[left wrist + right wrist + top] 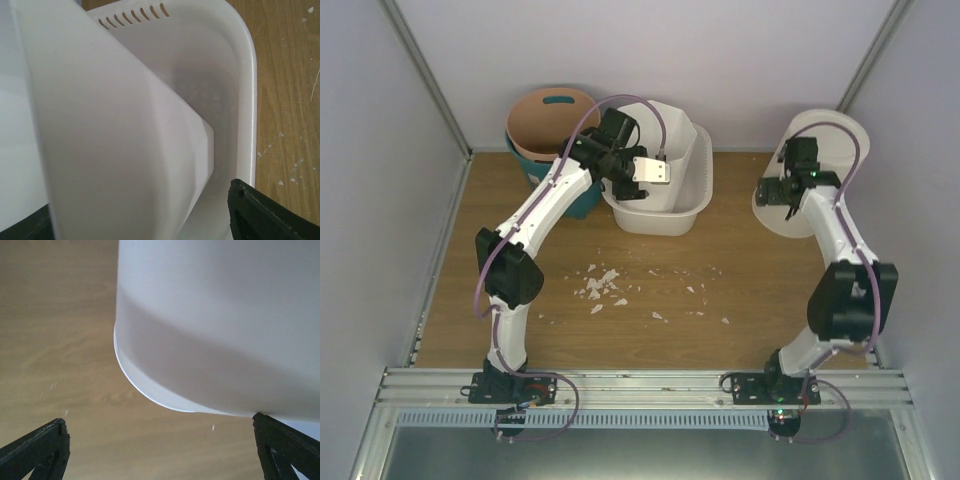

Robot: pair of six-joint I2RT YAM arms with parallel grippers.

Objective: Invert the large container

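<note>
A wooden table (pixel 770 290) strewn with white crumbs (pixel 600 288), grey walls around. Back left stands a teal bin (pixel 550 125). Beside it the white plastic tub (pixel 660 218), slotted and round-cornered, sits upright under the left pincer (pixel 632 175), whose jaws stand apart astride a faceted white bin (pixel 115 140) leaning inside. The right pincer (pixel 772 192), jaws apart, faces a smooth round bin (pixel 835 135).
</note>
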